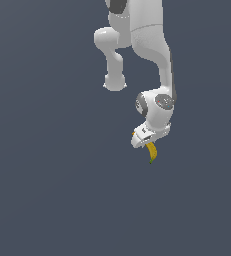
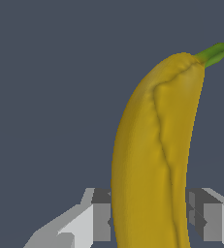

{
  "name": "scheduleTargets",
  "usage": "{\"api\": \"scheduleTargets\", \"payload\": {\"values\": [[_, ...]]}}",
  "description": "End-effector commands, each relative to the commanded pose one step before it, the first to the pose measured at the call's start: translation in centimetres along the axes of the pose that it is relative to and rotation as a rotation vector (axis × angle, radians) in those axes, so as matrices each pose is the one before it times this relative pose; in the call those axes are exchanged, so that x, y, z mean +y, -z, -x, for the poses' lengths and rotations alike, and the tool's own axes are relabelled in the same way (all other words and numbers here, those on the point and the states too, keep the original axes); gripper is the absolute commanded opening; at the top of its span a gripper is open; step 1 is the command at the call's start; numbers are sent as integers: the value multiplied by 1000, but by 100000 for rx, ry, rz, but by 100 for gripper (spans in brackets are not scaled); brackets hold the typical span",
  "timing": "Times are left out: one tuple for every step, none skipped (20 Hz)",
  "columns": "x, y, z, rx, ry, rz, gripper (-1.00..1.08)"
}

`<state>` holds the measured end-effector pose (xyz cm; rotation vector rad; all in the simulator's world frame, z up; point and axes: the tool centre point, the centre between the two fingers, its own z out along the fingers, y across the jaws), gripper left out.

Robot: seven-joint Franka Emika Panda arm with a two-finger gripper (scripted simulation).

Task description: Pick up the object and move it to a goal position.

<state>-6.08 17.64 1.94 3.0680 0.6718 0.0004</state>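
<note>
Banana is held between the jaws of the gripper, which are closed on its body, green tip pointing away. Because much of its length overhangs, it could be swung loose by a quick move.

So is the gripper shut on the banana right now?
Yes, shut on it: the wrist view shows both fingers pressed against the banana between them.

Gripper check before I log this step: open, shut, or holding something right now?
Gripper: shut on the banana, one finger at each side of it.
</note>
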Motion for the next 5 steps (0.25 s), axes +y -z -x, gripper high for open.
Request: {"api": "scheduleTargets", "payload": {"values": [[-1011, -26, -572, -2, 167, -97, -100], [-151, -1, -125, 0, 0, 0, -100], [-79, -1, -85, 0, 0, 0, -100], [-21, -1, -46, 0, 0, 0, -100], [2, 0, -13, 0, 0, 0, -100]]}}
